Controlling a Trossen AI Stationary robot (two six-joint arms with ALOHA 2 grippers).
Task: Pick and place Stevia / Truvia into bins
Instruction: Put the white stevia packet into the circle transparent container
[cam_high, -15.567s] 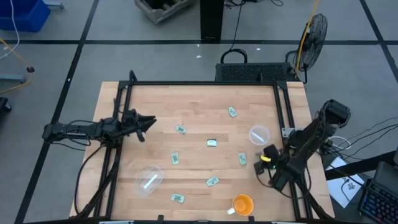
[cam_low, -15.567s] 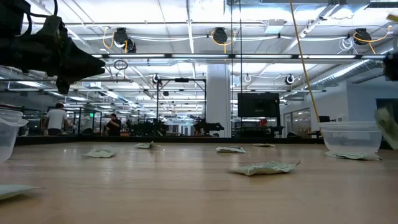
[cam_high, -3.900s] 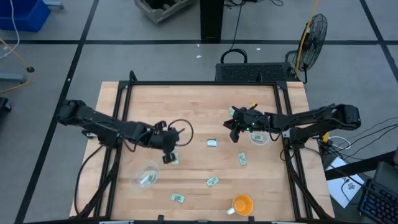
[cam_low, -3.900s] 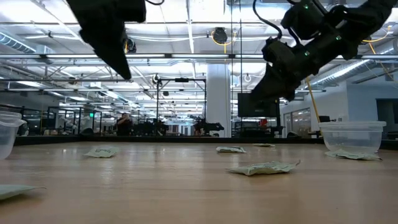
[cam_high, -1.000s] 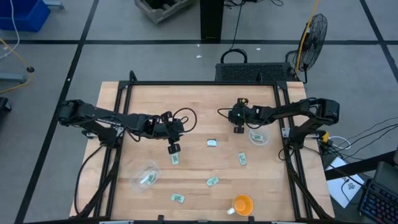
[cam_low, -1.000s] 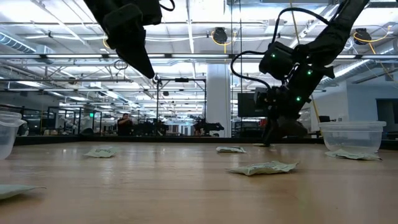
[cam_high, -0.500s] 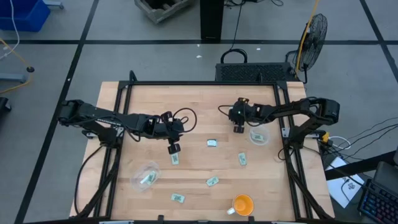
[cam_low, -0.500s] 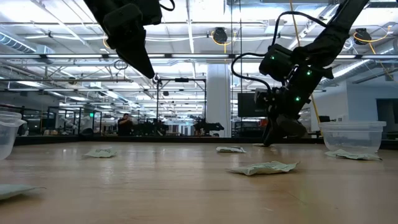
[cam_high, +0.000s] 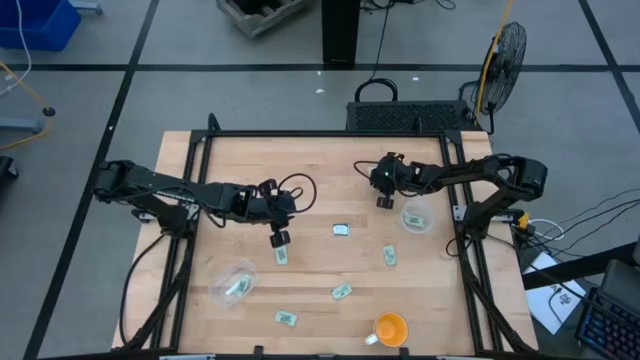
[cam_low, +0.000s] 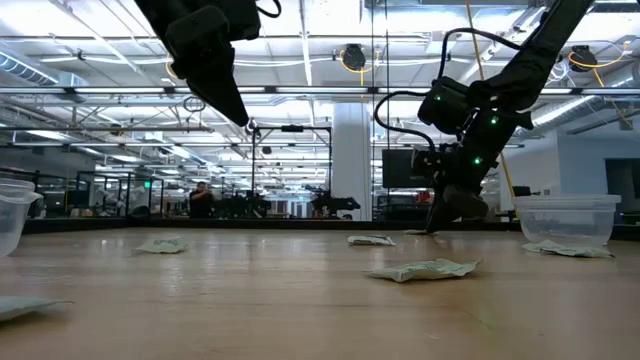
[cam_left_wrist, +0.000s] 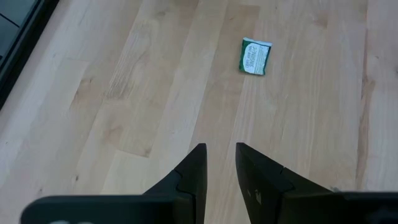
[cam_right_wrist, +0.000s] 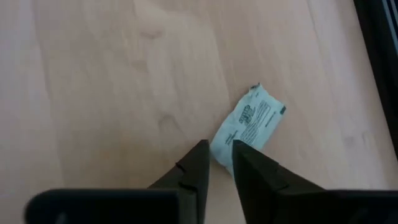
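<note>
Bright, even overhead light; soft shadows, sharp pictures.

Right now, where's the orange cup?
High view: the orange cup stands near the table's front edge on the right side, with a sachet on its left and the clear cup farther back on the right.

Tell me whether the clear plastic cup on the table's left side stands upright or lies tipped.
Upright: the clear plastic cup stands on the wooden table, a pale green sachet inside.
</note>
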